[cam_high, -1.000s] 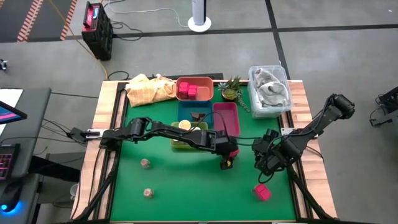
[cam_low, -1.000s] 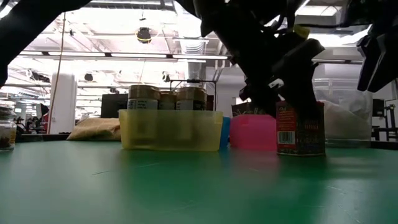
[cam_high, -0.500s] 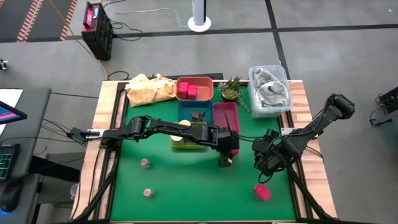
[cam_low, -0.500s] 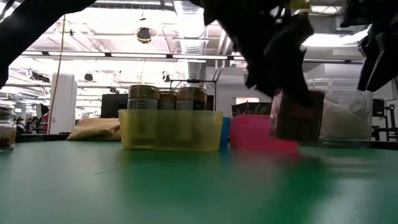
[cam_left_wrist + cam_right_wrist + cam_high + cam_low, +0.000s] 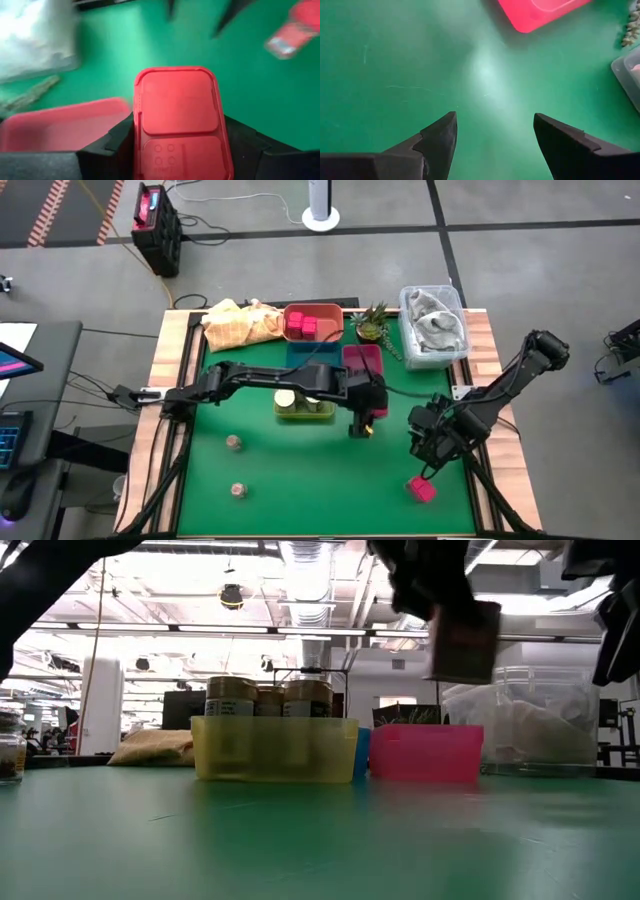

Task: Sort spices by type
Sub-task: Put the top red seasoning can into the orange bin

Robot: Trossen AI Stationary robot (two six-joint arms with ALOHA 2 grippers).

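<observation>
My left gripper [image 5: 365, 418] is shut on a dark red spice tin with a red lid [image 5: 177, 120]. It hangs in the air near the magenta tray [image 5: 362, 363]; the low view shows the tin [image 5: 465, 640] high above the mat. My right gripper [image 5: 492, 135] is open over bare green mat, right of the tin and behind a pink packet [image 5: 421, 489] that lies on the mat. Two tiny brownish jars [image 5: 233, 443] [image 5: 239, 491] stand on the mat at the left. Cream-topped jars [image 5: 288, 399] stand in the yellow-green tray [image 5: 322, 414]. My left gripper pinches the spice tin between its two fingers [image 5: 117, 142], one on each long side just below the red lid's edge [image 5: 137, 125]. The fingers come from above, pointing down. The tin is lifted clear of the mat and hangs below the gripper, slightly tilted [image 5: 468, 660].
A blue tray [image 5: 300, 358] and a red tray holding pink boxes [image 5: 325, 313] lie at the far side, with a yellow cloth [image 5: 238, 323], a potted plant [image 5: 372, 321] and a clear bin of cloth [image 5: 432, 325]. Open mat lies toward the near edge.
My left gripper has raised the spice tin off the mat, where it stood a second ago, and carried it up and toward the far edge, closer to the magenta tray. The tin is now clear of the table.
</observation>
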